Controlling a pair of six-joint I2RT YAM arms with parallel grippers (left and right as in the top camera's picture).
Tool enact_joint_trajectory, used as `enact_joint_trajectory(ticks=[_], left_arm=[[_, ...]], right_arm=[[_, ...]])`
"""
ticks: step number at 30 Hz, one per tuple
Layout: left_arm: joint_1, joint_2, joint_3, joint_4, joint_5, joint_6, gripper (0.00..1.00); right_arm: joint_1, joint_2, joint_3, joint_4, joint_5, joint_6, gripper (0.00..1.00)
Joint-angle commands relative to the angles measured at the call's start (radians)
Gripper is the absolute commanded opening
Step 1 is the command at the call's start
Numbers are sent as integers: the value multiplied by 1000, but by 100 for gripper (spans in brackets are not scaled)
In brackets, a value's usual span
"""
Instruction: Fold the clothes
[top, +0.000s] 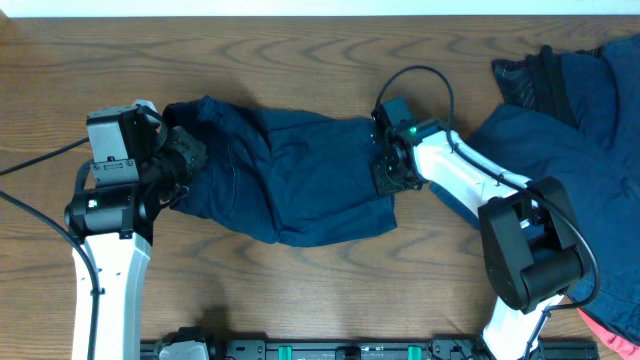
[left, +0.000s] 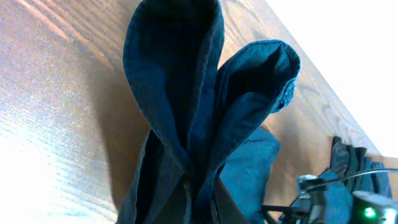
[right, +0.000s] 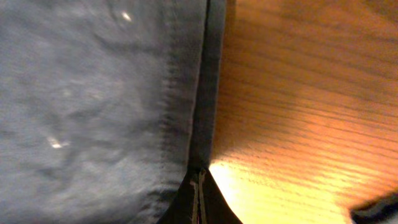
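Observation:
A dark navy garment (top: 290, 180) lies spread and wrinkled across the middle of the wooden table. My left gripper (top: 185, 160) is shut on its left end; in the left wrist view the cloth (left: 186, 112) rises from the jaws (left: 199, 199) in two folded loops. My right gripper (top: 390, 170) is shut on the garment's right edge; the right wrist view shows the hemmed edge (right: 202, 93) running up from the closed fingertips (right: 199, 193). More navy clothes (top: 580, 140) are heaped at the right side of the table.
The heap at the right lies partly under my right arm (top: 470, 180). A bit of pink cloth (top: 610, 330) shows at the bottom right corner. Bare wood table (top: 300, 60) runs behind and in front of the garment.

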Motion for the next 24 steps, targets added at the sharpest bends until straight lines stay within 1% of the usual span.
enact_joint_trajectory(ticks=[1,7,14,21,24], left_arm=[[-6,-9,28,16,-5,-35,6],[-60,29,28,63,-4,-85,6],[-195,130,28,181,-4,-186,6],[-341,220,28,286,-5,-212,6],[-387,265,28,312,-6,-243,6]], right_arm=[[14,6,-63,42,-43,-18,1],[58,6,-116,109,-99,-18,1],[115,6,-117,111,-102,-13,1],[146,6,-117,111,-98,-13,1],[146,6,-117,110,-99,-14,1]])
